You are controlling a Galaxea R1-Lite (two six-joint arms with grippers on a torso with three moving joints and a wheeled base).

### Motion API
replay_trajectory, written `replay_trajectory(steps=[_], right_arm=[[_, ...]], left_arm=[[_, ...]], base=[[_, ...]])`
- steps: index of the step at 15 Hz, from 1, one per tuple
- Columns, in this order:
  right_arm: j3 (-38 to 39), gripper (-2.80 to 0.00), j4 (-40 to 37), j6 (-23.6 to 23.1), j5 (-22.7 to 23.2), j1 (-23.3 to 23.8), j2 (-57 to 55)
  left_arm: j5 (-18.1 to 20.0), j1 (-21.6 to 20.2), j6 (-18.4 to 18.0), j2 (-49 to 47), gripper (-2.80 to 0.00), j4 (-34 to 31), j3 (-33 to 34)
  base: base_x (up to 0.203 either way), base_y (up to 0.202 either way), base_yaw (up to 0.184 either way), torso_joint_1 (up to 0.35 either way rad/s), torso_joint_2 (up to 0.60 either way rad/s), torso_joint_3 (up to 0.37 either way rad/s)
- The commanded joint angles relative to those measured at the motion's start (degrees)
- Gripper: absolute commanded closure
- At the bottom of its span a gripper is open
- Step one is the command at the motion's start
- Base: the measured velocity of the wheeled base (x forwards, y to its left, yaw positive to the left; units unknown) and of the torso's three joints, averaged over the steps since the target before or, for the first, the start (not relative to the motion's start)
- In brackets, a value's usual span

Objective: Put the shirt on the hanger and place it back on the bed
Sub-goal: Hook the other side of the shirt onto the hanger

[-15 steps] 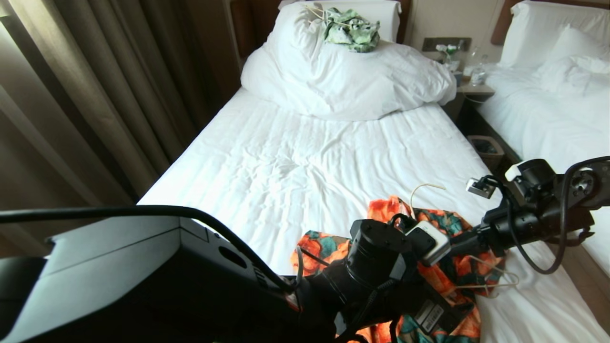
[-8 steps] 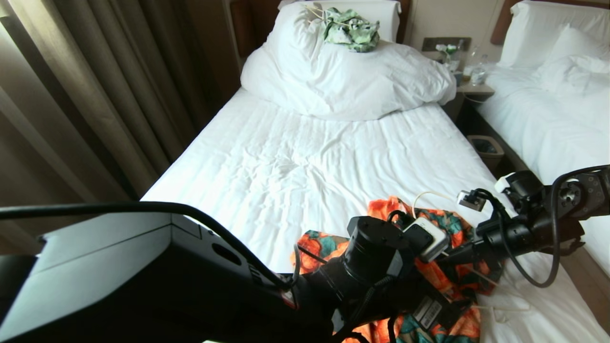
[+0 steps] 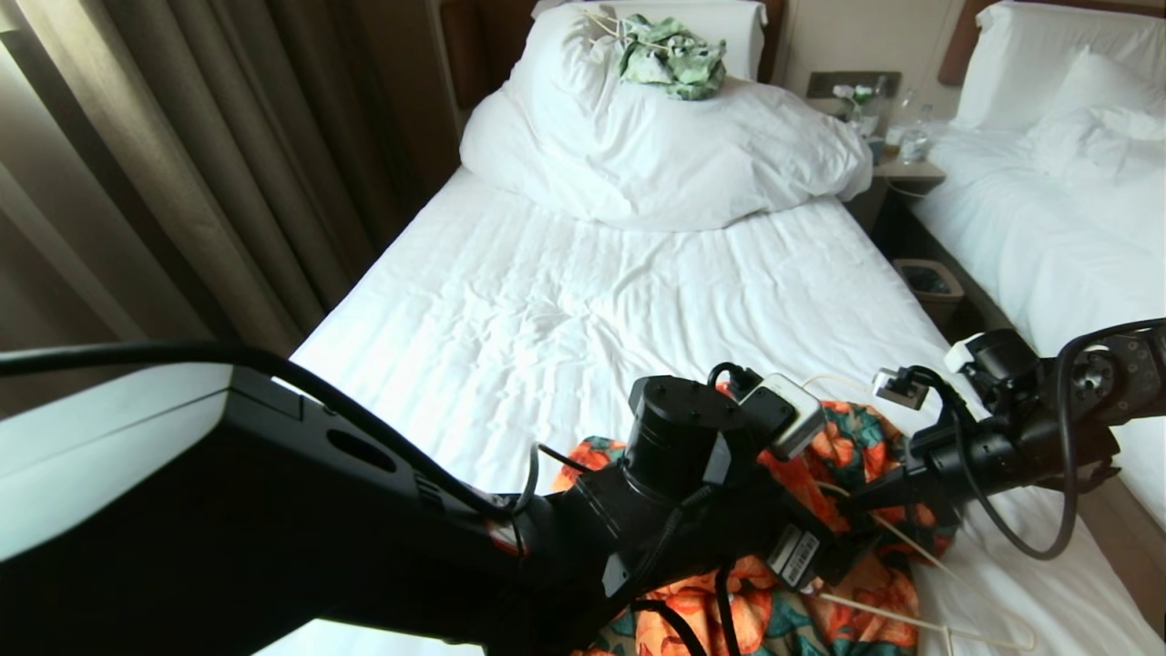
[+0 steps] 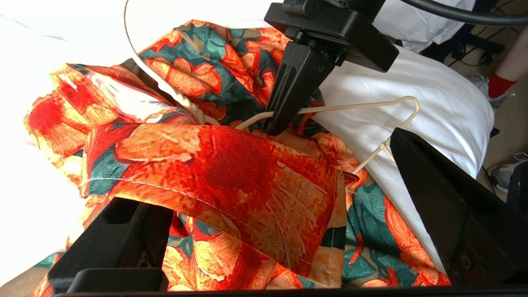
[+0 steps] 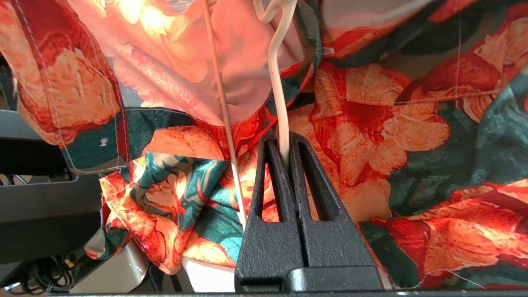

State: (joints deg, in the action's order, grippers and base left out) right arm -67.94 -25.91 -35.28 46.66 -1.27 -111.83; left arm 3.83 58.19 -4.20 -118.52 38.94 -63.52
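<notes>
Threading hanger into shirt, both lying on bed.
Right gripper fingers clamped on hanger wire; left gripper fingers apart, straddling shirt fold. Next: likely grip fabric, pull over hanger.

The head camera looks down along the bed from its foot. Both wrist cameras sit close above the shirt, facing each other, and share the hanger with the head view.
</notes>
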Motion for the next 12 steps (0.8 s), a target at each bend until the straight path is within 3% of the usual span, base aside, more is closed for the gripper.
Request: replay_trajectory(steps=[1, 4, 8, 12], right_arm=[[0.9, 0.0, 0.2, -1.1, 0.4, 0.1, 2.4], [5.0, 0.0, 2.9, -3.7, 0.4, -0.7, 6.8], [11.9, 0.0, 15.5, -4.0, 0.5, -1.1, 10.0], [16.1, 0.0, 23.3, -4.0, 2.8, -0.9, 13.1]], left_arm=[[0.0, -0.2, 0.0, 0.7, -2.8, 0.2, -0.1], [-0.4, -0.4, 0.0, 1.8, -2.8, -1.4, -0.5], [-0.8, -0.8, -0.3, 3.3, -2.8, -3.0, -1.1], [-0.8, -0.7, -0.7, 4.0, -2.8, -6.8, -3.9]], base=[[0.0, 0.0, 0.0, 0.0, 0.0, 0.0], [0.0, 0.0, 0.0, 0.0, 0.0, 0.0], [0.0, 0.0, 0.0, 0.0, 0.0, 0.0], [0.0, 0.0, 0.0, 0.0, 0.0, 0.0]])
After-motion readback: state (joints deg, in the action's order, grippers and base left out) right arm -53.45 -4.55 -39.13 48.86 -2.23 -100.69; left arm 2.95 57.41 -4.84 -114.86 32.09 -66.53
